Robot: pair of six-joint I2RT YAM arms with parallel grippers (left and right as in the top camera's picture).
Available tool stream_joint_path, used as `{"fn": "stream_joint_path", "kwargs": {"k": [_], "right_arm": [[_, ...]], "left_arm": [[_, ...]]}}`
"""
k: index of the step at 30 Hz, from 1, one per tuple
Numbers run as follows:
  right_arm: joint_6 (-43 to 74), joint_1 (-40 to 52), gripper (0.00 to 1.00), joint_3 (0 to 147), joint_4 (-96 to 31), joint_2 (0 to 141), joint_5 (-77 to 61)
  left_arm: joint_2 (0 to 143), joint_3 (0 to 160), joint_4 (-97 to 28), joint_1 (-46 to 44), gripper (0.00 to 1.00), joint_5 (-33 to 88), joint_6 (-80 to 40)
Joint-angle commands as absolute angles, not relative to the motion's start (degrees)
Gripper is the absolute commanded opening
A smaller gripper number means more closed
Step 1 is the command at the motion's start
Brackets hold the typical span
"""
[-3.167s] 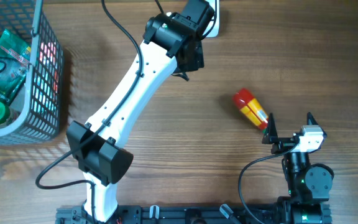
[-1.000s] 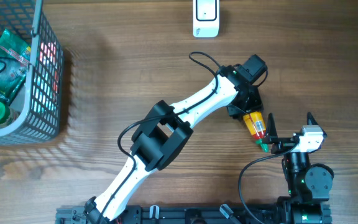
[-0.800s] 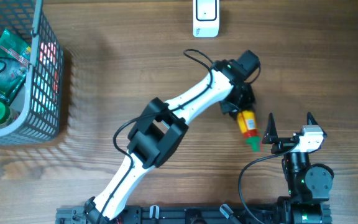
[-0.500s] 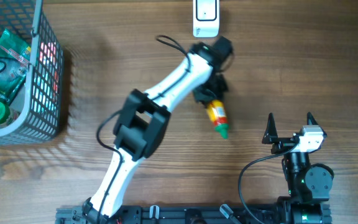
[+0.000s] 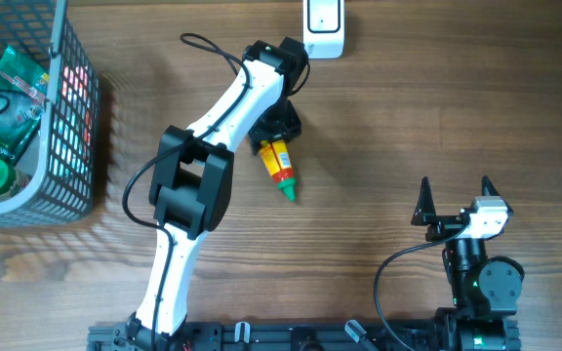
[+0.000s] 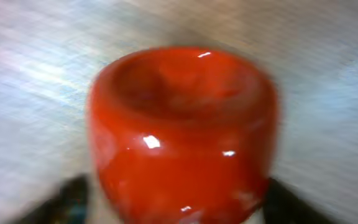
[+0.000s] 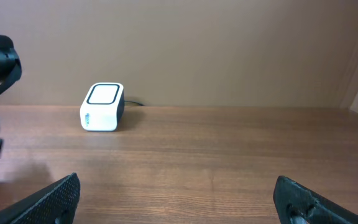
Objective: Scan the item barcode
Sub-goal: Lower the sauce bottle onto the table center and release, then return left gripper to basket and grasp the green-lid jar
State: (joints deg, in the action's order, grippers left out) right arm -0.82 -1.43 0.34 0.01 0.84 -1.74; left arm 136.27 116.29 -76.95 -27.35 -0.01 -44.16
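The sauce bottle (image 5: 280, 166) lies on its side on the table (image 5: 476, 97). Its red base sits right at the left gripper (image 5: 275, 131), and its yellow body and green cap (image 5: 288, 193) stick out from between the fingers, away from the wrist and towards my side of the table. On the left wrist camera that red base fills the middle of the view, badly blurred, with the dark fingers (image 6: 61, 199) showing only in the bottom corners, one on each side of the bottle. They flank it closely. With that blur, and with the gripper body covering the contact from overhead, I cannot tell whether they are clamped on the bottle or merely beside it.

The white scanner (image 5: 322, 24) stands behind the left gripper's wrist end, on the far side from the bottle's cap and near the table's back edge. It is close to the arm but clear of the bottle.

The right gripper (image 5: 454, 200) is well off to the cap side of the bottle, held up at my edge of the table. Its fingers are spread wide with nothing between them. Its camera looks across bare wood to the scanner.

A wire basket (image 5: 76, 146) holding a green packet (image 5: 8, 93) sits far out on the other side of the left arm.
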Motion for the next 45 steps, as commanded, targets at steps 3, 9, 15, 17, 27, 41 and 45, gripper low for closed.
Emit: {"fn": "stream_joint_path", "kwargs": {"k": [3, 9, 15, 17, 27, 41, 45], "right_arm": [[-1.5, -1.1, 1.0, 0.3, 0.1, 0.6, -2.7], [-1.5, -1.1, 1.0, 0.3, 0.1, 0.6, -2.7], [-1.5, -1.1, 1.0, 0.3, 0.1, 0.6, -2.7], [-1.5, -1.1, 1.0, 0.3, 0.1, 0.6, -2.7], [-1.5, -1.1, 1.0, 0.3, 0.1, 0.6, -2.7], [-1.5, -1.1, 1.0, 0.3, 0.1, 0.6, -2.7], [-1.5, -1.1, 1.0, 0.3, 0.1, 0.6, -2.7]], "left_arm": [[132.8, 115.5, -81.5, -27.5, 1.0, -8.7, -43.7], [125.7, 115.6, -83.0, -27.0, 1.0, -13.5, -43.7], [112.3, 119.1, -83.0, -24.9, 1.0, -20.4, -43.7], [107.5, 121.1, -82.8, -23.4, 1.0, -23.6, -43.7], [89.4, 123.8, -79.1, 5.2, 1.0, -22.0, -48.3], [104.9, 123.3, -88.9, 39.8, 1.0, -3.7, -43.4], [108.9, 121.0, -86.3, 40.8, 1.0, -3.9, -41.6]]}}
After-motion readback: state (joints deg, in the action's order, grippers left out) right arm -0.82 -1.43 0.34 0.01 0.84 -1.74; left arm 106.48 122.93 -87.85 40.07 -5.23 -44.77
